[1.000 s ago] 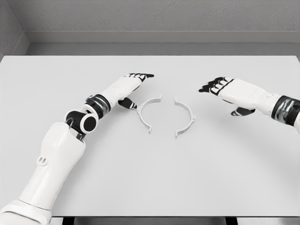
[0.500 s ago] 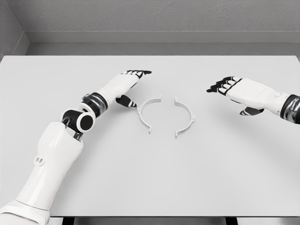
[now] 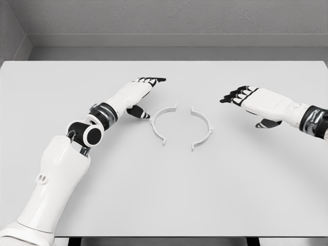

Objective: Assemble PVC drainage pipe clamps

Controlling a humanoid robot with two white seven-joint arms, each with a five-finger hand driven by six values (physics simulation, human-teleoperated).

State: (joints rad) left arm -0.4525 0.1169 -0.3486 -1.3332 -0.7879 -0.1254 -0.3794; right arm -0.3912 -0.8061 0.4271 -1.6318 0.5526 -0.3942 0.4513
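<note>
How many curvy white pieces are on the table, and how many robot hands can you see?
Curved white clamp halves: 2, the left half and the right half, lying apart on the table.
Robot hands: 2, the left robot hand and the right robot hand, both open and holding nothing.
Total: 4

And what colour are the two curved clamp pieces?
White, both curved plastic clamp halves, clearest in the head view.

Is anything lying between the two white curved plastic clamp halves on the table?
No. In the head view, only bare white table shows in the gap between the left half and the right half.
</note>
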